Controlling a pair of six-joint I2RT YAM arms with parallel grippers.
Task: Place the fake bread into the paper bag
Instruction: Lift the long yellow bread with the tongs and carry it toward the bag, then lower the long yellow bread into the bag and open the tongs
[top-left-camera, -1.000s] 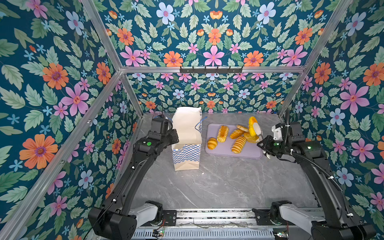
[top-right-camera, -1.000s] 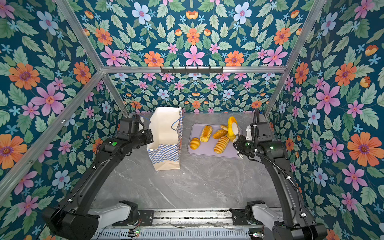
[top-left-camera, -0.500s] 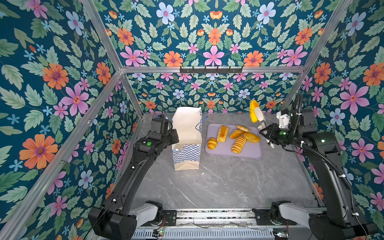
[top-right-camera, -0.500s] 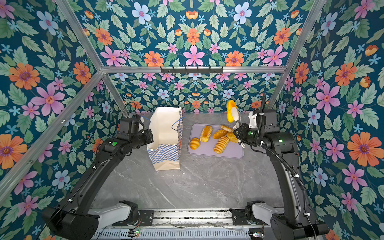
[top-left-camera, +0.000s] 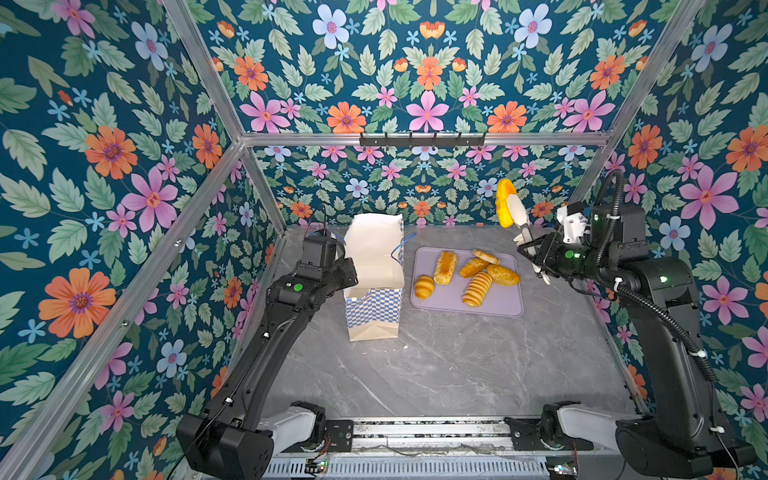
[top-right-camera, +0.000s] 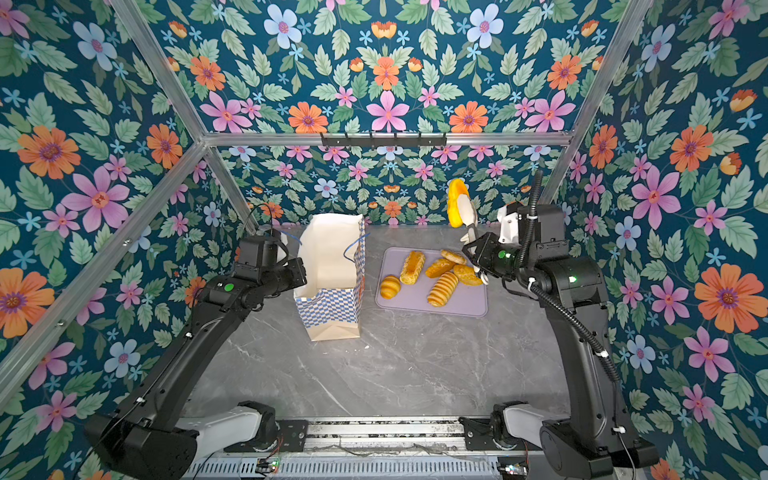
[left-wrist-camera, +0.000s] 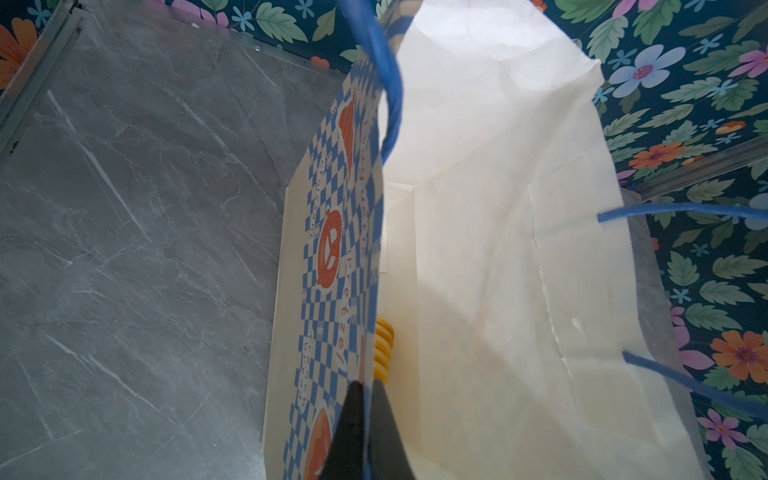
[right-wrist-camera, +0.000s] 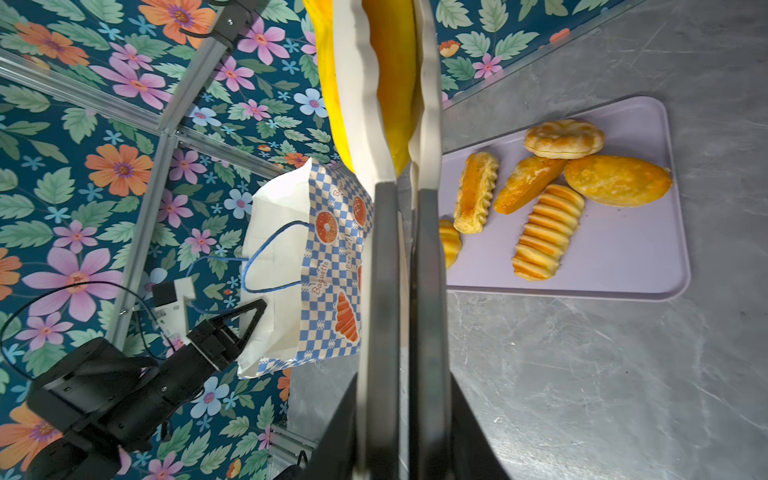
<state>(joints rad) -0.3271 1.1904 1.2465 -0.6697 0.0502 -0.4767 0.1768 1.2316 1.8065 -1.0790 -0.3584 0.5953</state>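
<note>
The cream paper bag (top-left-camera: 374, 266) (top-right-camera: 328, 257) with a blue checkered band stands upright with its mouth open. My left gripper (top-left-camera: 351, 270) (left-wrist-camera: 365, 399) is shut on the bag's left wall at the rim. A ridged yellow piece of fake bread (left-wrist-camera: 384, 349) lies inside the bag. My right gripper (top-left-camera: 510, 203) (right-wrist-camera: 392, 50) is shut on tongs gripping a yellow fake bread (top-left-camera: 504, 203) (top-right-camera: 454, 203) (right-wrist-camera: 392, 83), held high above the far edge of the tray and to the right of the bag. Several more fake breads lie on the tray, among them a ridged loaf (top-left-camera: 477, 289) (right-wrist-camera: 544, 232).
The lilac tray (top-left-camera: 498, 305) (top-right-camera: 469, 305) (right-wrist-camera: 623, 270) lies flat just right of the bag on the grey marble table (top-left-camera: 436, 365). Floral walls close in at the back and both sides. The bag's blue cord handles (left-wrist-camera: 386, 83) stick up at its rim.
My right gripper has risen from just over the tray, carrying the yellow bread up and toward the back wall. The left arm and the bag have stayed still.
</note>
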